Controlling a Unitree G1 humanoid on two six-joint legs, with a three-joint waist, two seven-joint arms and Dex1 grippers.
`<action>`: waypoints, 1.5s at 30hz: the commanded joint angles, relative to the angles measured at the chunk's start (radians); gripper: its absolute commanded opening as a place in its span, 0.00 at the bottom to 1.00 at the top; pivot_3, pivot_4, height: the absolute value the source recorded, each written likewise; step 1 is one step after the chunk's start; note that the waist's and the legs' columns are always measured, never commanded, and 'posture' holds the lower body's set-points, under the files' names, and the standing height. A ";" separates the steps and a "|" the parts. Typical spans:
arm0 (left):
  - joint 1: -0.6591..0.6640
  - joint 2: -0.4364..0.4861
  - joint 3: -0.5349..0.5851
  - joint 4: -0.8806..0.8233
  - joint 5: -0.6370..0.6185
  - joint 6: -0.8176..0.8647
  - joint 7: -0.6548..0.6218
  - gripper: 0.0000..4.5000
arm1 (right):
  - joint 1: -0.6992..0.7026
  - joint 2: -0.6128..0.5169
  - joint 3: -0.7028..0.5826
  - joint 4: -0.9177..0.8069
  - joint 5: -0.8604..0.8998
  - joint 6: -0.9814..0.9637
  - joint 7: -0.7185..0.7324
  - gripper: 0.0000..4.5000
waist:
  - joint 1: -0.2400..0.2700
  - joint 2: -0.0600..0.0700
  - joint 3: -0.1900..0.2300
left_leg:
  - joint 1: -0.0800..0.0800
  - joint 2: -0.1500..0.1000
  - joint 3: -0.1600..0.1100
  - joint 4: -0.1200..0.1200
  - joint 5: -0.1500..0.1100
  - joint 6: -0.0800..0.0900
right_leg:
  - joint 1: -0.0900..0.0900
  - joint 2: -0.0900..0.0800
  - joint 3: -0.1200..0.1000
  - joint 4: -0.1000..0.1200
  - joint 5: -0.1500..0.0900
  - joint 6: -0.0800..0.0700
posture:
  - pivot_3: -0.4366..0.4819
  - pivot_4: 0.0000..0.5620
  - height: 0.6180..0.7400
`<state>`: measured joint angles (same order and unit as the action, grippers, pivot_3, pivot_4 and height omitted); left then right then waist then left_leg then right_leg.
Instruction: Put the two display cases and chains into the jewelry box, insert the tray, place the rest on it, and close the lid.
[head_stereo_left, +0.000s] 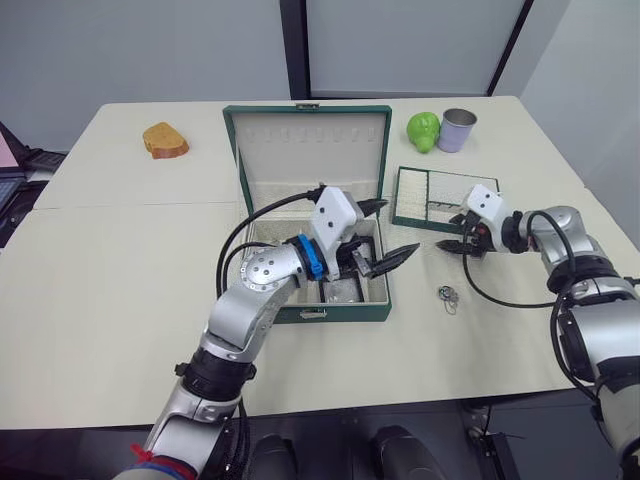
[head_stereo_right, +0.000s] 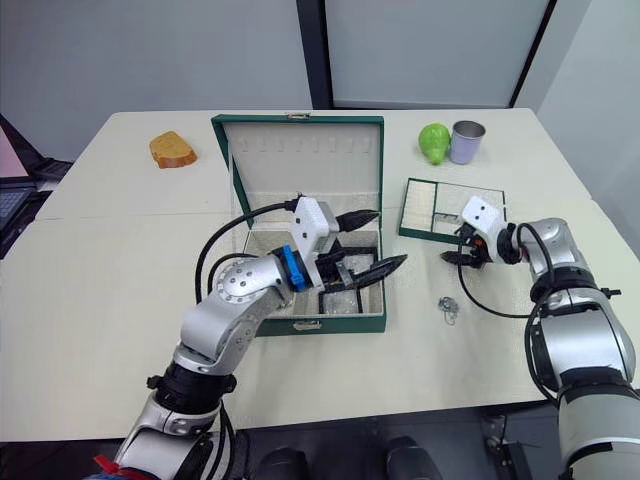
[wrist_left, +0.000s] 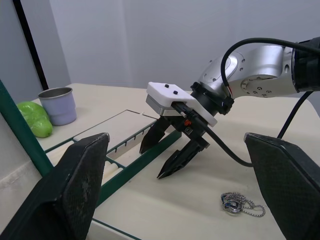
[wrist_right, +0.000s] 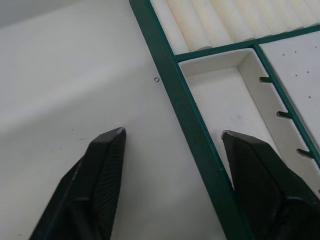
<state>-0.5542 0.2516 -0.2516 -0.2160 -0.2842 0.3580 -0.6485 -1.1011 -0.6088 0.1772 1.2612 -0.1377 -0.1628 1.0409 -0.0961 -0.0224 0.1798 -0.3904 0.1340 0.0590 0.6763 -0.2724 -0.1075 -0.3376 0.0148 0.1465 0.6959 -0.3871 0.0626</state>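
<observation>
The left gripper (head_stereo_left: 382, 232) hangs wide and empty over the open jewelry box (head_stereo_left: 345, 312), hiding most of its contents. The right gripper (wrist_right: 172, 150), also wide, straddles the tray's (head_stereo_left: 415, 222) near rim. One chain (head_stereo_left: 448, 295) lies nearby.

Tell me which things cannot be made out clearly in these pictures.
- Jewelry box contents: head views, mostly hidden by the left claw and arm.
- Chain on the table: too small for detail in head views.
- Tray: right wrist view, cut off by edges.
</observation>
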 joint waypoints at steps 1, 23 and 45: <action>-0.009 -0.021 0.005 -0.002 0.016 -0.036 0.013 1.00 | -0.027 0.000 -0.026 0.002 -0.002 -0.018 -0.014 0.47 | 0.001 0.000 0.000 | 0.000 0.000 0.000 0.000 0.000 0.000 | 0.000 0.000 0.000 0.000 0.000 0.000 | 0.48 0.27 1.00; -0.039 -0.019 0.016 0.028 0.022 -0.048 -0.024 1.00 | -0.008 -0.011 -0.077 0.014 0.013 0.001 -0.037 0.01 | 0.010 0.000 0.000 | 0.000 0.000 0.000 0.000 0.000 0.000 | 0.000 0.000 -0.001 0.000 0.000 0.000 | 0.48 0.27 1.00; 0.142 0.120 0.175 -0.187 -0.157 -0.013 -0.104 1.00 | 0.217 -0.370 -0.225 -0.804 0.274 0.450 0.411 0.01 | 0.025 0.007 0.004 | -0.002 0.000 0.000 0.000 0.000 0.000 | 0.000 -0.001 -0.001 -0.003 0.000 0.000 | 0.48 0.27 1.00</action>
<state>-0.4170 0.3652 -0.0984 -0.3471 -0.4093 0.3409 -0.7418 -0.8792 -0.9443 -0.0002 0.5780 0.0825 0.2234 1.4246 -0.0711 -0.0154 0.1837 -0.3931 0.1340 0.0584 0.6761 -0.2725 -0.1075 -0.3372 0.0142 0.1454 0.6928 -0.3871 0.0629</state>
